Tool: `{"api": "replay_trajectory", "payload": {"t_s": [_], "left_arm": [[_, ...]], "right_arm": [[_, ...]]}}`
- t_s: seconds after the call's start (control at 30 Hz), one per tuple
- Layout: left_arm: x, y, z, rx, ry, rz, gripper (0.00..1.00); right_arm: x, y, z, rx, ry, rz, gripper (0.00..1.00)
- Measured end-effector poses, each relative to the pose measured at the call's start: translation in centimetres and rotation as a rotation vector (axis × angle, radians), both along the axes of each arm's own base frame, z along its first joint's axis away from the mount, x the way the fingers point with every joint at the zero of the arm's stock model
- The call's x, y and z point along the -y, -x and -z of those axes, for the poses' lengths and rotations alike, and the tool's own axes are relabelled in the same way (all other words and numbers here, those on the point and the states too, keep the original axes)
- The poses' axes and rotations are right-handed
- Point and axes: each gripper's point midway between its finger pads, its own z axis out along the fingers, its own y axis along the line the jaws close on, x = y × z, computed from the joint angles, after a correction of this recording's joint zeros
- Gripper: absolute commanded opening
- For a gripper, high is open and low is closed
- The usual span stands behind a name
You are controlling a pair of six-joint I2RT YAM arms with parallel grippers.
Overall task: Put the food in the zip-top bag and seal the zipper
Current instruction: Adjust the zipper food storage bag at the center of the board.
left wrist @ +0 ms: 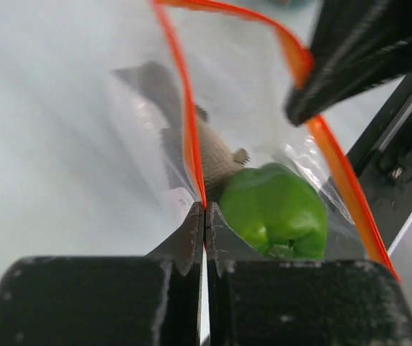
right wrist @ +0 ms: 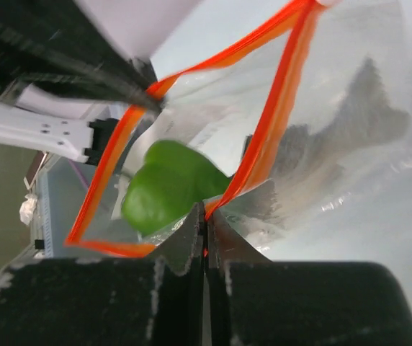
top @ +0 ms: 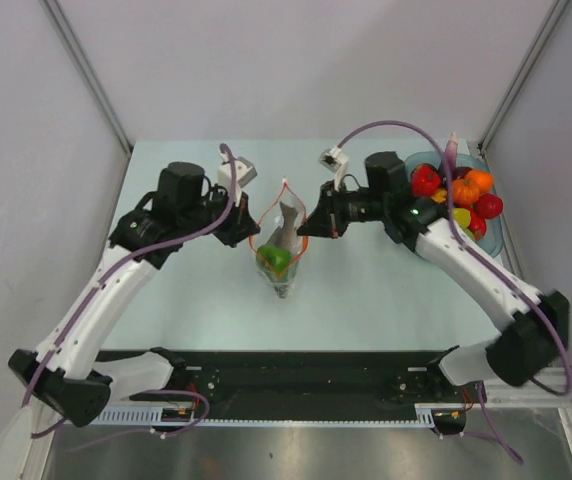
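Pale table (top: pixel 366 300), blue tray (top: pixel 494 238) rt, bag (top: pixel 282 283) ctr

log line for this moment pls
left tool: shut on zipper | right tool: shut on zipper | zip-top bag: open, holds green pepper, grey fish | rest of food: in blue tray

1. I'm seeing no text, brand or number that can be read in any view.
2. A small pale patch (left wrist: pixel 181 196) on the bag (left wrist: pixel 145 126) is showing too blurred to make out.
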Motion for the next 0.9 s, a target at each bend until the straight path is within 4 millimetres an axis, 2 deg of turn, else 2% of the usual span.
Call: {"api": "replay_trajectory", "payload": {"t_s": [0.03, 0.07, 0.1, 0.17, 0.2, 0.23, 0.33, 0.37, 0.47, 0.53, 0.6, 0.7, 0.77, 0.83, 0.87, 0.9], "left_arm": [[0.2, 0.2, 1.3, -0.033, -0.022, 0.013, 0.00], [0.2, 0.1, 3.3, -0.091, -0.056, 0.016, 0.00], [0.1, 0.1, 4.3, -0.127, -0.072, 0.014, 0.00], [-0.2, -0.2, 6.9, -0.222, -0.106, 0.002, 0.00], [-0.5, -0.1, 7.2, -0.244, -0.106, -0.007, 0.00], [-0.7, 0.0, 6.6, -0.239, -0.095, -0.015, 0.00], [-0.9, 0.0, 2.5, -0.126, -0.020, -0.037, 0.00], [-1.0, 0.1, 1.8, -0.097, -0.004, -0.039, 0.00], [-1.5, 0.8, 2.3, -0.104, 0.001, -0.042, 0.00], [-2.2, 0.4, 3.8, -0.153, -0.002, -0.066, 0.00], [-2.9, -0.2, 5.7, -0.221, -0.010, -0.099, 0.00], [-3.0, -0.7, 7.3, -0.294, 0.010, -0.122, 0.00], [-2.5, -0.9, 7.7, -0.326, 0.030, -0.120, 0.00], [-1.9, -1.4, 8.2, -0.353, 0.050, -0.121, 0.00], [-1.6, -1.8, 8.5, -0.369, 0.058, -0.122, 0.00], [-1.4, -2.1, 8.9, -0.385, 0.061, -0.123, 0.00]], "right_arm": [[-0.6, -0.7, 1.2, -0.025, 0.016, -0.013, 0.00], [-1.3, -1.5, 3.4, -0.087, 0.052, -0.028, 0.00], [-1.7, -1.9, 4.9, -0.132, 0.076, -0.037, 0.00], [-1.7, -1.6, 7.0, -0.251, 0.115, -0.044, 0.00], [-1.6, -1.2, 6.9, -0.295, 0.113, -0.043, 0.00], [-1.5, -0.9, 5.7, -0.297, 0.097, -0.041, 0.00], [-0.9, 0.2, 1.2, -0.155, 0.051, -0.045, 0.00], [-0.7, 0.8, 0.1, -0.110, 0.042, -0.056, 0.00], [0.0, 1.1, -0.6, -0.055, 0.042, -0.095, 0.00], [1.1, -0.7, 0.9, -0.072, 0.070, -0.064, 0.00], [2.6, -3.0, 4.4, -0.139, 0.136, -0.009, 0.00], [4.8, -4.5, 8.7, -0.238, 0.233, 0.055, 0.01], [5.2, -4.6, 10.2, -0.254, 0.271, 0.057, 0.07], [5.4, -4.9, 10.8, -0.243, 0.290, 0.057, 0.21], [5.4, -5.0, 10.9, -0.229, 0.297, 0.054, 0.32], [5.5, -5.1, 10.9, -0.224, 0.299, 0.055, 0.54]]}}
